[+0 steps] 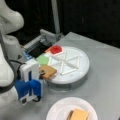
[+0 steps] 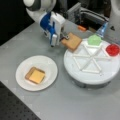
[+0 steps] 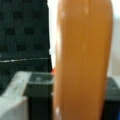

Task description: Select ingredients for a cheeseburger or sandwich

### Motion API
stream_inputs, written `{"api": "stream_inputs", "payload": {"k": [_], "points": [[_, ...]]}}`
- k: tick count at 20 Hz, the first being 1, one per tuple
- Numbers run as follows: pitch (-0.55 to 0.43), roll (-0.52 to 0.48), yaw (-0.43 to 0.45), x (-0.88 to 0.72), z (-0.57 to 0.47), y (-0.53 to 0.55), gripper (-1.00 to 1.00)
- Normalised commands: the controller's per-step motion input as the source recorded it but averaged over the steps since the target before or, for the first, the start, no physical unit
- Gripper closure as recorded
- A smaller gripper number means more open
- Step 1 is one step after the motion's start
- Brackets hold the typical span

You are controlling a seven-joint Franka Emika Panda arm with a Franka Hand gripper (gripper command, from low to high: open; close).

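My gripper (image 1: 42,73) (image 2: 63,37) is shut on a tan bread square (image 1: 49,71) (image 2: 72,41), held by one edge over the rim of the white divided tray (image 1: 83,71) (image 2: 92,79). In the wrist view that bread (image 3: 82,62) fills the middle as a tall orange-tan slab. Green lettuce (image 1: 43,60) (image 2: 95,40) and a red disc (image 1: 55,49) (image 2: 113,49) lie in tray compartments. On the white paper plate (image 1: 58,108) (image 2: 47,64) the sandwich stands as a tan bread square (image 1: 78,115) (image 2: 28,72) with yellow cheese (image 2: 37,76) on top.
A grey metal block (image 1: 45,37) (image 2: 87,13) stands behind the tray. The arm's white body (image 1: 7,50) fills a front view's left side. Grey tabletop (image 1: 105,85) (image 2: 62,100) lies between plate and tray, with a dark perforated edge (image 2: 12,107) at a front view's bottom left.
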Motion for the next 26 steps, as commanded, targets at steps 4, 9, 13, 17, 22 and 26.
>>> {"api": "stream_inputs", "payload": {"k": [4,9,13,17,22,26], "points": [[0.083,0.037,0.158,0.18,0.21,-0.19,1.0],[0.121,-0.059,0.161,0.24,0.28,-0.24,1.0],[0.117,-0.185,0.207,0.2,0.34,-0.16,1.0],[0.073,-0.185,0.257,0.15,0.3,-0.06,1.0],[0.093,-0.149,0.334,0.29,0.22,-0.05,1.0],[0.104,-0.121,0.333,0.47,0.06,-0.06,1.0]]}}
